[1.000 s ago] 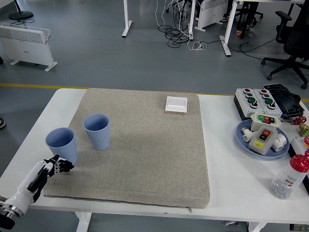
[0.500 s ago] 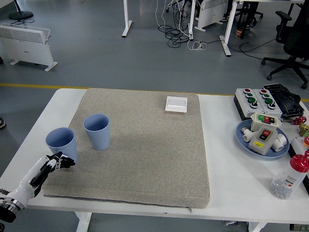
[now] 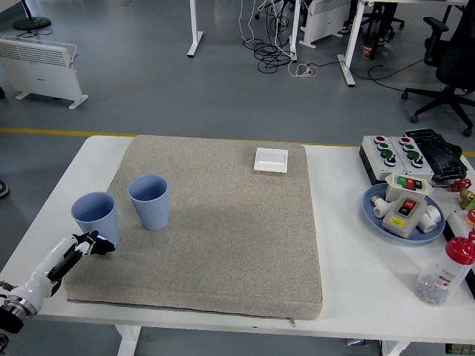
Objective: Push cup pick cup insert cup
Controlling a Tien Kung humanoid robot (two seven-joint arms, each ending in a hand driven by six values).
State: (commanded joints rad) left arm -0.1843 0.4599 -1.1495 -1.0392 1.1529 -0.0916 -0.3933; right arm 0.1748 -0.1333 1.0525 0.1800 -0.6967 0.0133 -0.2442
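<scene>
Now left hand slightly forward, lower — left cup pushed slightly away

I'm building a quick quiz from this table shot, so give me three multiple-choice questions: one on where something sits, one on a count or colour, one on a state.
1. Where does the white square switch plate lie?
A. At the mat's far edge
B. Inside a cup
C. On the blue plate

2. How many blue cups stand on the grey mat?
A. One
B. Two
C. Four

3. What is the left hand doing?
A. Lifting a cup clear of the mat
B. Holding nothing, low beside the left cup
C. Resting on the bottle

Answers:
1 A: it lies on the mat near the far edge, right of centre.
2 B: the left cup and the right cup stand side by side, both upright.
3 B: its fingers reach toward the left cup's base, wrapping nothing.
</scene>
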